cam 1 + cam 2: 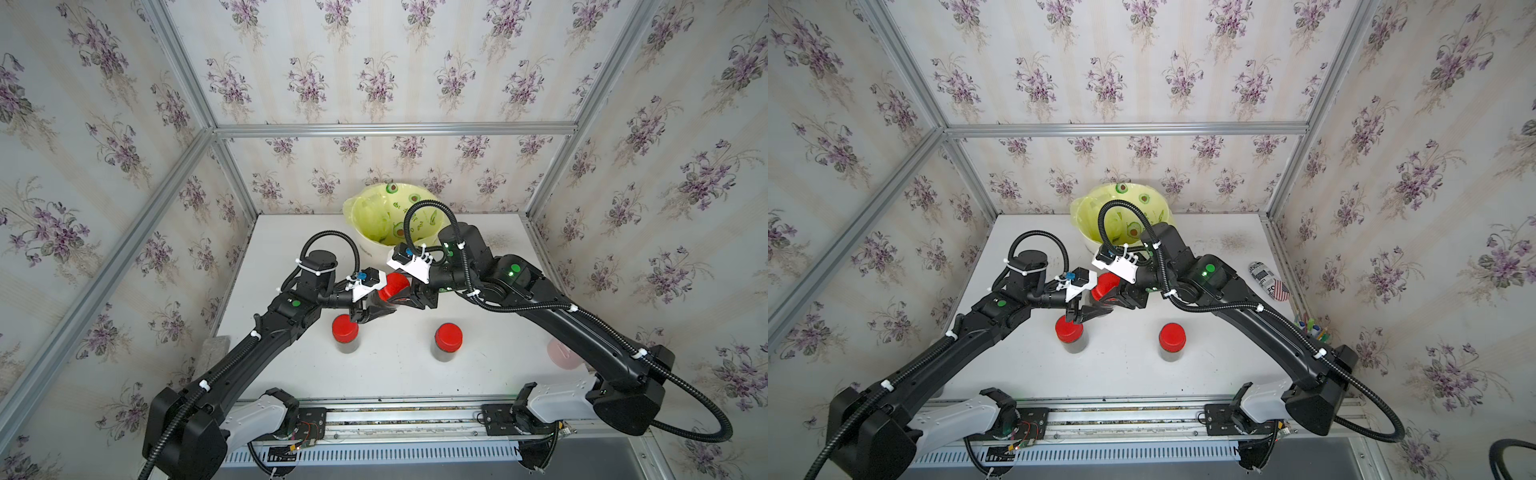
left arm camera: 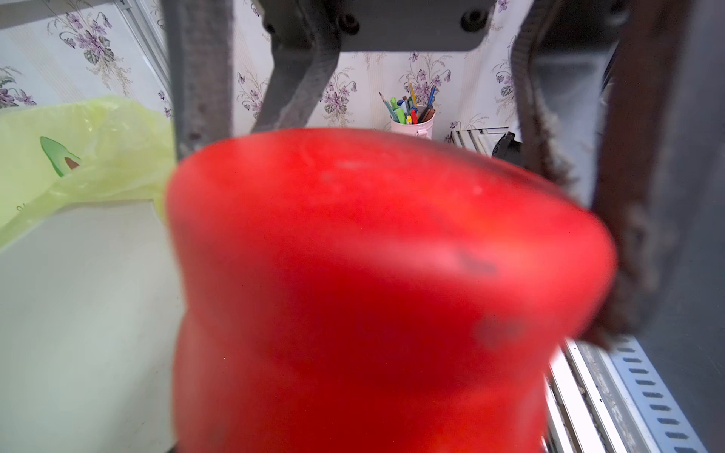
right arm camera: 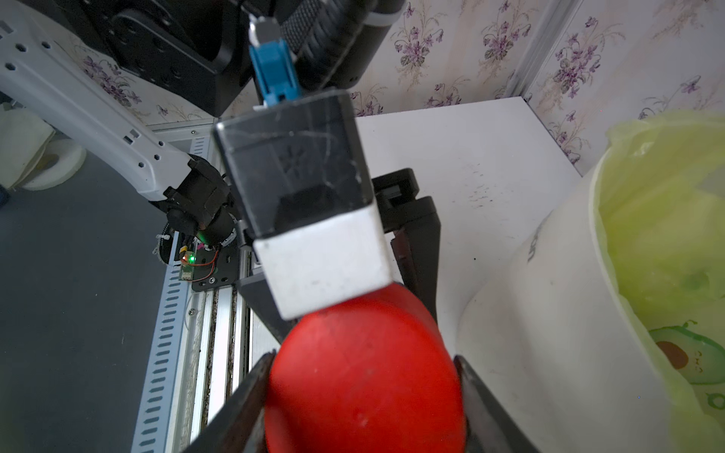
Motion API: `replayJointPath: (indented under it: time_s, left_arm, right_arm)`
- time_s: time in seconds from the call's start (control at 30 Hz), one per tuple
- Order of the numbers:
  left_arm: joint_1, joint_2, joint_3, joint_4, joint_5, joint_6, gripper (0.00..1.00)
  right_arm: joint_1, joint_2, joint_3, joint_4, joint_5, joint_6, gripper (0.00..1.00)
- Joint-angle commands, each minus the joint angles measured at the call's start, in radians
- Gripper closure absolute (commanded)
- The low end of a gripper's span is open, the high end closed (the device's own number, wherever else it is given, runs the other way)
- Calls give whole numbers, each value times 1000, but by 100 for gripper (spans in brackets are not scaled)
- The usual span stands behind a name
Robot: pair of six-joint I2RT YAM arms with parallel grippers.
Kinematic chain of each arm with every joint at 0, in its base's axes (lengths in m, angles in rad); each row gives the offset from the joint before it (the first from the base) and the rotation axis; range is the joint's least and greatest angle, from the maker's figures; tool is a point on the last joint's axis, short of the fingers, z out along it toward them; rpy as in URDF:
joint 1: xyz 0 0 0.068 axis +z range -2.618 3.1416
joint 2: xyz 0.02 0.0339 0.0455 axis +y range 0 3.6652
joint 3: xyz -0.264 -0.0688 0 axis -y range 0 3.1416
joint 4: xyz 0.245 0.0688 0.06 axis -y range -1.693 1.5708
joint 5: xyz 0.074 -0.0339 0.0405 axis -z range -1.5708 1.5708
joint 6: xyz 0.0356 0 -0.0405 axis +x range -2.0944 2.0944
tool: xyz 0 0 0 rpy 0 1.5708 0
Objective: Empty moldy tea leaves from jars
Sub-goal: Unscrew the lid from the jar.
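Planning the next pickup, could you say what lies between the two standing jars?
Only bare table between left jar and right jar, in both top views.

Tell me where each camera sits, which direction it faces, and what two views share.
Both top views: above the arm bases, looking down on the white table; the left arm and right arm show nearly whole.
Left wrist: on the left arm, facing the red lid, pink pen cup behind; dark fingers frame it.
Right wrist: on the right arm, facing the left wrist's camera box; the right hand clasps the lid.
Shared: both wrist views show the lid and yellow-green bin liner.
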Motion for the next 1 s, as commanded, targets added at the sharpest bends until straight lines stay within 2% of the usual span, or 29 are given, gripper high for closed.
replayJointPath:
  time_s: [0.0,0.3,0.5,0.73,0.8,0.97]
  left_arm:
    - [2,-2,5,7,17,-13,47]
    - [3,5,8,4,21,-11,47]
    - [2,10,11,-1,24,-11,48]
    - [3,8,13,-3,21,-10,48]
    - [2,8,14,-4,19,-10,48]
    - [2,2,13,-6,9,-10,48]
  right_arm:
    - [-20,4,9,-21,-81,-126,62]
    - [-53,-20,-6,-29,-161,-281,63]
    - [-55,1,14,-48,-162,-298,59]
    - [-54,-9,19,-42,-197,-278,30]
    - [-54,-25,9,-27,-198,-259,18]
    - [-55,-94,-43,33,-144,-153,7]
